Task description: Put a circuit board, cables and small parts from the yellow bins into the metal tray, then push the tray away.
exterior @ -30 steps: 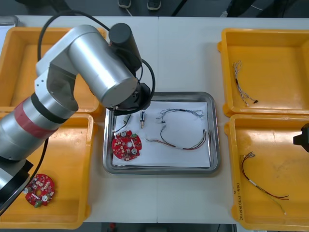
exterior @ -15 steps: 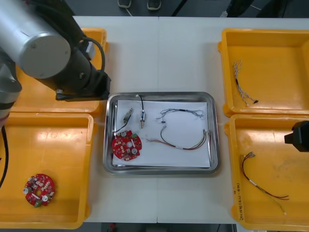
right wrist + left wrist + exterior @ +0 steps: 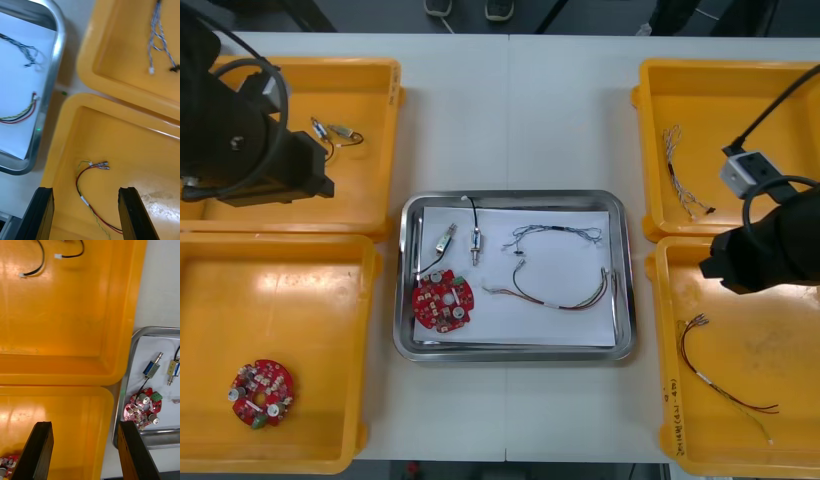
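Board (image 3: 442, 301), cables (image 3: 552, 303) and parts (image 3: 476, 243) lie in the tray (image 3: 627, 270), so loading looks done; left gripper (image 3: 84, 427) over the left bins (image 3: 75, 333) and right gripper (image 3: 86, 191) over the near right bin (image 3: 150, 150) gape empty, and pushing the tray comes next.

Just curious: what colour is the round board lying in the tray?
The circuit board is red, clearest in the left wrist view.

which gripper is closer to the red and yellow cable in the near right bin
Right. The right gripper, open, hangs well above that bin; the left gripper, open, is far across the tray, over the left bins.
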You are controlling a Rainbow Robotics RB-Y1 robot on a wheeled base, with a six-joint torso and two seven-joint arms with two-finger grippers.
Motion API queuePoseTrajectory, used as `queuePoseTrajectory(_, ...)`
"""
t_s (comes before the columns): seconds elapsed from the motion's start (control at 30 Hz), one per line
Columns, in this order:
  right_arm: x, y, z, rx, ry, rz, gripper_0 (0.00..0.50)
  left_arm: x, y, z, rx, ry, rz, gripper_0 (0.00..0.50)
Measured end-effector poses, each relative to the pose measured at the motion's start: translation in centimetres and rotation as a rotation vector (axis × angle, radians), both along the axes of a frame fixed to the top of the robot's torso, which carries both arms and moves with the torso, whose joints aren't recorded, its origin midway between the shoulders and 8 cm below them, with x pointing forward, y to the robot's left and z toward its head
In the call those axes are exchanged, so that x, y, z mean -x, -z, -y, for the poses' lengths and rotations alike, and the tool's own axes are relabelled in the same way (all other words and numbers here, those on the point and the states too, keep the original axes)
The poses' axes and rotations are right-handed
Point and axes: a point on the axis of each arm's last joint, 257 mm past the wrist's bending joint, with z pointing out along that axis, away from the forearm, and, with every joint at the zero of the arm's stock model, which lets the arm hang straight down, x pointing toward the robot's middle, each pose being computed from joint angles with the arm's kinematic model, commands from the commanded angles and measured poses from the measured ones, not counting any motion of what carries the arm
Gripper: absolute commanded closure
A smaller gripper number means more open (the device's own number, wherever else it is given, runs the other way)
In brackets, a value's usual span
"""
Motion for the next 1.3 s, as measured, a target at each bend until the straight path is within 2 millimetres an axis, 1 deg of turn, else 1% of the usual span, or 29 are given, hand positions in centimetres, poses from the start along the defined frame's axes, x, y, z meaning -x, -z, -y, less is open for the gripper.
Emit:
queuePoseTrajectory(0.17,-0.2,-0.1,-3.6,0.045,-0.122,0.002,0.0,0.4,0.0,-3.1,-0.037,0.008,0.009,0.0)
queuePoseTrajectory(0.37,0.8,1.1,-7.6,0.117,-0.274,-0.026,0.0,1.3,0.6,-6.0,-0.123,0.104,0.008,0.0)
queuePoseTrajectory(0.5,1.5,1.8,-9.8,0.178,-0.37,-0.034,0.0,1.9,1.1,-7.6,-0.133,0.091,-0.004,0.0)
queuePoseTrajectory(0.67,2.0,2.6,-11.7,0.267,-0.494,-0.026,0.0,2.6,1.5,-9.0,-0.132,0.065,-0.02,0.0)
queuePoseTrajectory(0.83,2.4,3.3,-13.6,0.379,-0.725,0.013,0.0,3.2,1.7,-10.2,-0.133,0.04,-0.031,0.0)
queuePoseTrajectory(1.0,2.3,3.7,-15.6,0.404,-0.754,0.055,0.0,3.7,2.1,-11.1,-0.133,0.02,-0.041,0.0)
queuePoseTrajectory(1.1,2.5,4.3,-16.7,0.463,-0.843,0.081,0.0,3.9,2.3,-11.4,-0.131,0.012,-0.047,0.0)
queuePoseTrajectory(1.2,3.0,5.3,-17.9,0.507,-0.952,0.079,0.0,4.2,2.6,-11.7,-0.129,0.005,-0.056,0.0)
queuePoseTrajectory(1.3,2.9,6.5,-19.5,0.497,-0.989,0.079,0.0,4.4,2.9,-11.8,-0.128,0.001,-0.062,0.0)
